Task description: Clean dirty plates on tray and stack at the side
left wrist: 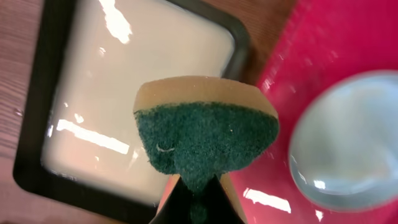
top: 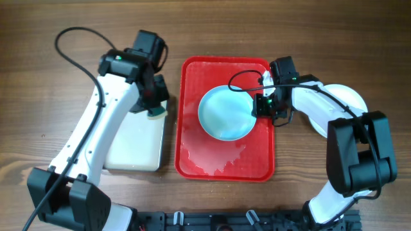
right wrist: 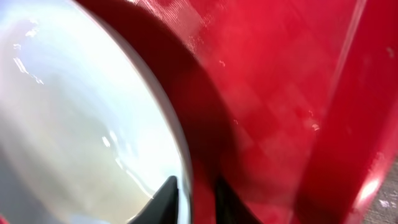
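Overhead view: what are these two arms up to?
The right gripper is slightly open around the rim of a pale blue round plate on the wet red plastic tray. The left gripper holds a yellow-and-green sponge near the dark-rimmed metal pan of pale liquid. A white plate sits off the tray, on the right.

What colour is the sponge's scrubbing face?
Dark green, on a yellow sponge body; the left wrist view shows it best.

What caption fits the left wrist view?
Left claw holding a green-faced sponge over the dark-rimmed pan, beside the red tray carrying a pale blue plate.
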Controlling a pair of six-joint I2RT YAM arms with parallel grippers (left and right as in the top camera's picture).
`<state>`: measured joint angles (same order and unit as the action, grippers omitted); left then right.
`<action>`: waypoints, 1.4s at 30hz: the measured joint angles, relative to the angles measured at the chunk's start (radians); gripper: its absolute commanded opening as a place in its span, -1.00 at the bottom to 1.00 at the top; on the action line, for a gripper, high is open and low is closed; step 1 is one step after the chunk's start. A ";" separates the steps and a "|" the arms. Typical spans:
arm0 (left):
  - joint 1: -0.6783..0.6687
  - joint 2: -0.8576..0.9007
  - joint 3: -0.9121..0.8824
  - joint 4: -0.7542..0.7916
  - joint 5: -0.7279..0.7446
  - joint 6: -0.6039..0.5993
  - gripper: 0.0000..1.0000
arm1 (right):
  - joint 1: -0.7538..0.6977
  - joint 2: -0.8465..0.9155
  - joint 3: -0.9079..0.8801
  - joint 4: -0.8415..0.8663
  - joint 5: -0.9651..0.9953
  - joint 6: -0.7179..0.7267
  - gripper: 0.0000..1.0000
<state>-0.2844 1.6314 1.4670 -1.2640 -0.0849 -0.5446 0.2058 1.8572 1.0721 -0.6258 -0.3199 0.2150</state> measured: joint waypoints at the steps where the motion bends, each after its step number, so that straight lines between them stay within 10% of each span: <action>1: 0.030 0.002 -0.049 0.037 -0.014 0.000 -0.92 | 0.000 0.000 0.000 0.012 0.000 -0.005 -0.72; 5: 0.115 0.017 -0.356 0.254 -0.029 0.000 -0.91 | 0.000 0.001 0.000 0.014 -0.005 -0.014 -0.91; 13: 0.168 -0.060 -0.430 0.293 0.029 0.050 0.99 | 0.101 -0.132 -0.003 -0.087 0.203 0.039 -0.91; 23: 0.168 -0.496 -0.430 0.251 0.125 0.061 1.00 | 0.407 -0.486 -0.003 -0.182 0.819 0.102 -0.92; 42: 0.168 -0.514 -0.430 0.251 0.129 0.061 1.00 | 0.925 -0.487 -0.003 -0.247 1.527 0.132 -0.91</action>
<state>-0.1165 1.1175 1.0370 -1.0134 0.0441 -0.4835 1.1313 1.3705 1.0691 -0.8730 1.2076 0.3466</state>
